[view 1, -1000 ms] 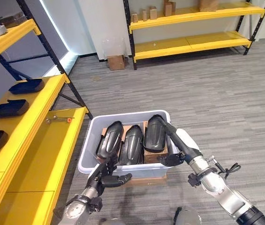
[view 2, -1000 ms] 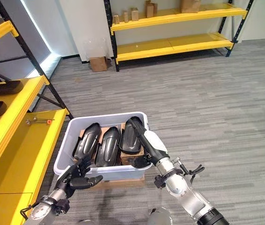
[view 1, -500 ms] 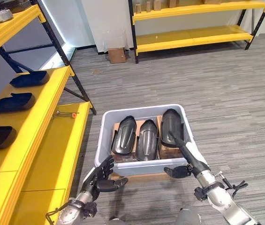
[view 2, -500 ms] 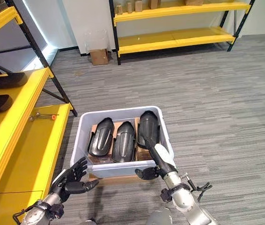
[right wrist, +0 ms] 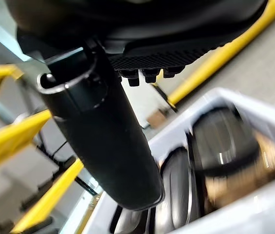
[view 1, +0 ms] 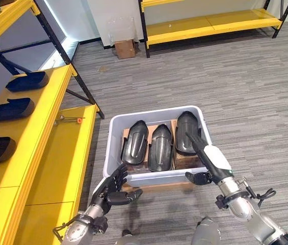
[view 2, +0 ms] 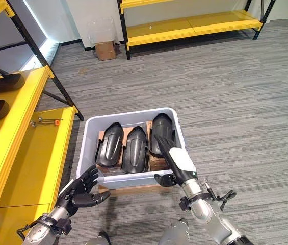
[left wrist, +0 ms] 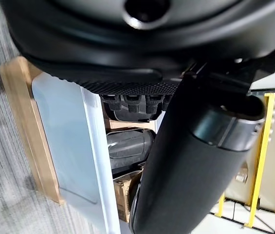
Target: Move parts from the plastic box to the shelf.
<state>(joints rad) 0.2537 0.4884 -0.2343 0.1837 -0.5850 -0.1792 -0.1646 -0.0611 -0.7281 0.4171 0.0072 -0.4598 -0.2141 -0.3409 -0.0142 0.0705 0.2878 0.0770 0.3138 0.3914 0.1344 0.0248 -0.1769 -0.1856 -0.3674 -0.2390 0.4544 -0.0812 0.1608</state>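
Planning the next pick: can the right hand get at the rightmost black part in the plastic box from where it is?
Probably yes: the right hand hangs open over the plastic box, beside the rightmost black part, with nothing covering it.

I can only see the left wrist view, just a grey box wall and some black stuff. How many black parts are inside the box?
Observer: Three black parts lie side by side in the plastic box, on cardboard.
Operator: Where's my other hand?
Observer: The right hand reaches over the box's near right corner, its fingers straight above the rightmost part.
Operator: Is anything on the shelf yet?
Observer: Yes, three dark parts sit in a row on the yellow shelf at the robot's left.
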